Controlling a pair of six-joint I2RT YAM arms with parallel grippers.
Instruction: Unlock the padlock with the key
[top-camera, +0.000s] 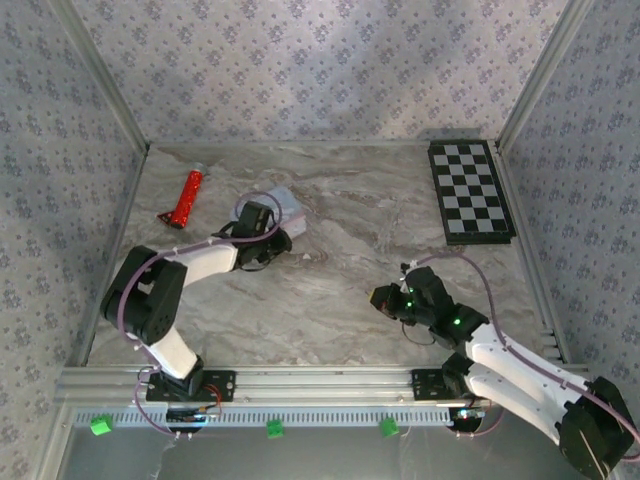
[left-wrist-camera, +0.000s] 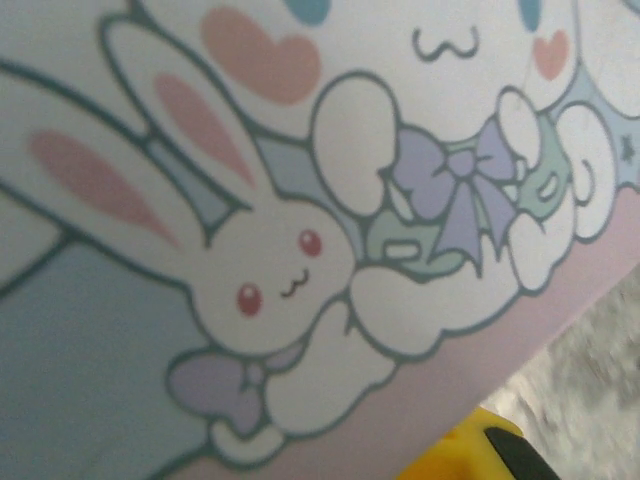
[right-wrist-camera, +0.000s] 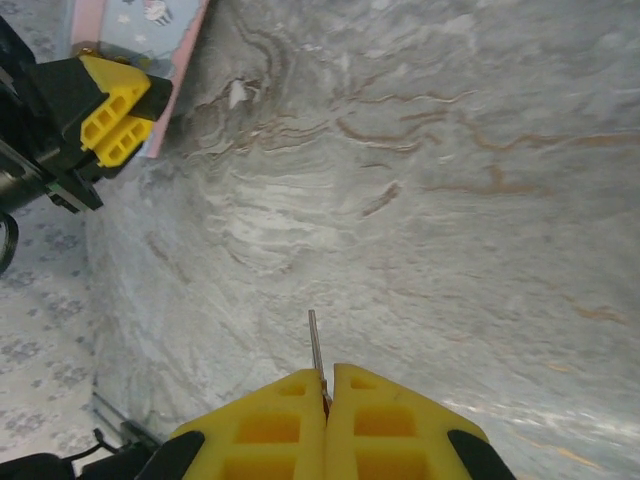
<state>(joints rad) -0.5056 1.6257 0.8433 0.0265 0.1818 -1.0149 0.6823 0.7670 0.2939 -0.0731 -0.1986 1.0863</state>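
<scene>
Right end effector (right-wrist-camera: 326, 378) clenched on thin silvery metal key (right-wrist-camera: 313, 345): stiff, light, slippery, may twist; grip its bow. Left end effector (right-wrist-camera: 118, 112): closed on the pastel cartoon tin's edge.

A pastel cartoon tin (top-camera: 292, 211) is held over the marbled bench (top-camera: 350, 290) by the left gripper (top-camera: 280, 240). A red tube (top-camera: 186, 198) sits to that gripper's left. A checkerboard (top-camera: 470, 190) lies well beyond the right gripper (top-camera: 383, 298).

The left arm (top-camera: 200, 262) and right arm (top-camera: 515, 368) have white shells, black joints and lilac cables (top-camera: 488, 285); their fingers (right-wrist-camera: 265, 430) are ribbed yellow.
</scene>
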